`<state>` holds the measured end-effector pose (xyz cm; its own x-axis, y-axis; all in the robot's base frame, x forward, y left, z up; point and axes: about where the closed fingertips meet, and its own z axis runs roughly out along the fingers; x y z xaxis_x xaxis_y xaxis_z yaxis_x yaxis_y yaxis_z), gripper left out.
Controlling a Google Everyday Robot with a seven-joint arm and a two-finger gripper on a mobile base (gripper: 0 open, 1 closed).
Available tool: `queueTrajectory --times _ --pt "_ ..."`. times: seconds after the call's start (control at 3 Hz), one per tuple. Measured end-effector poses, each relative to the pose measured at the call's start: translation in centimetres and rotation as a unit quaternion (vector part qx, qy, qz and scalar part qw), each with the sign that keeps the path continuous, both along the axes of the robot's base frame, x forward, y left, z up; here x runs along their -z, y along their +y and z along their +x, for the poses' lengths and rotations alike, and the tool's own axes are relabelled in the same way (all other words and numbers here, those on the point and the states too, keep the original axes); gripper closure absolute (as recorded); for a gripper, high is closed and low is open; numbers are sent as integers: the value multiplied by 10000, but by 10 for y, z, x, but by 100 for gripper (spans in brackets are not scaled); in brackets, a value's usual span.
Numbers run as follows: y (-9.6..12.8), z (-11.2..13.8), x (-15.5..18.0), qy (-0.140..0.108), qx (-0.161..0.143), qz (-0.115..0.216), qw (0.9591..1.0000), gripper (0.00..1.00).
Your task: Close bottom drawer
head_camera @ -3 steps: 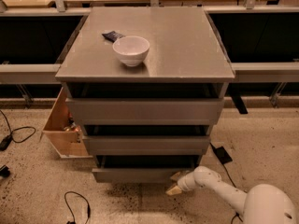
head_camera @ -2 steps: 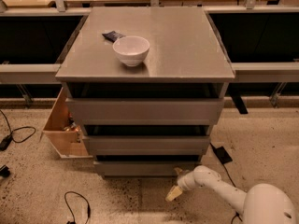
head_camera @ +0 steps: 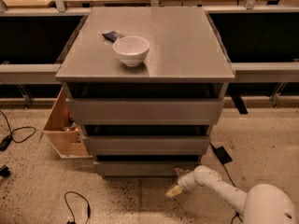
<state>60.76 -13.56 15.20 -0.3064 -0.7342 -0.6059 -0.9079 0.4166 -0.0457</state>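
Observation:
The grey cabinet point(head_camera: 145, 45) has three stacked drawers. The bottom drawer point(head_camera: 140, 168) shows its plain flat grey front, which sits back under the middle drawer point(head_camera: 145, 144), close to flush with it. The top drawer point(head_camera: 145, 110) is above them. My gripper point(head_camera: 173, 191) hangs on the white arm point(head_camera: 219, 190) just above the floor. It is in front of and below the right part of the bottom drawer's front, a little apart from it.
A white bowl point(head_camera: 131, 50) and a small dark object point(head_camera: 112, 35) sit on the cabinet top. A light-brown wooden box point(head_camera: 63, 125) leans at the cabinet's left side. Cables point(head_camera: 77, 204) lie on the speckled floor, and a black block point(head_camera: 222, 155) lies at the right.
The bottom drawer has slid back into the cabinet; a second ago its front stuck out further. My gripper has stayed in about the same place and closed a little.

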Motion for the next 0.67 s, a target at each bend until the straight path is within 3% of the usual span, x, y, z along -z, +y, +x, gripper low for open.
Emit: queueTrajectory --times 0.33,0.67 --pt "-16 -32 -3 183 -48 -212 9996 50" --pt "-27 -77 -15 443 -249 -474 9976 73"
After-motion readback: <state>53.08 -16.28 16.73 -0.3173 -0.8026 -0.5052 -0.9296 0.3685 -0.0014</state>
